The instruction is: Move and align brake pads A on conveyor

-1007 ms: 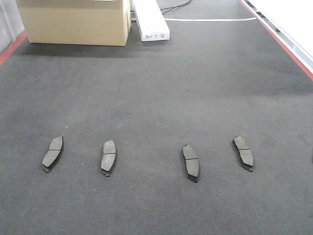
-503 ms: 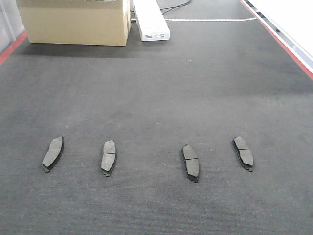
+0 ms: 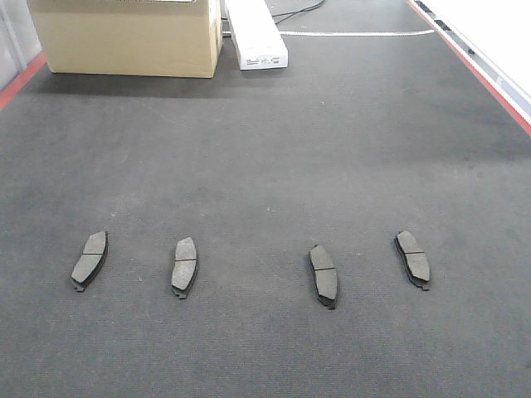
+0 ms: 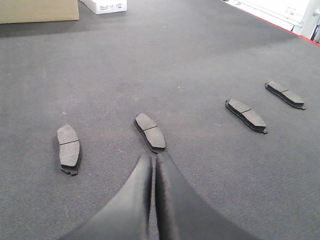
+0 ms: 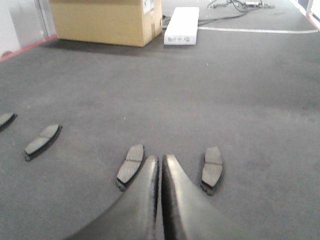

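Several dark grey brake pads lie in a rough row across the charcoal conveyor [image 3: 265,166], each running near-to-far: far left [image 3: 90,260], left of middle [image 3: 184,266], right of middle [image 3: 323,275], far right [image 3: 413,259]. Neither gripper shows in the front view. My left gripper [image 4: 153,157] is shut with nothing in it, its tips just short of the second pad [image 4: 150,131], with another pad [image 4: 69,148] to its left. My right gripper [image 5: 161,159] is shut and empty too, hovering between two pads [image 5: 131,164] [image 5: 212,167].
A cardboard box [image 3: 129,37] and a long white box [image 3: 255,33] stand at the far end of the belt, with cables behind. Red edge strips run along the right [image 3: 473,70] and left [image 3: 21,83] sides.
The pads have not moved. A dark sliver at the right edge of the front view one second ago is gone from the frame.
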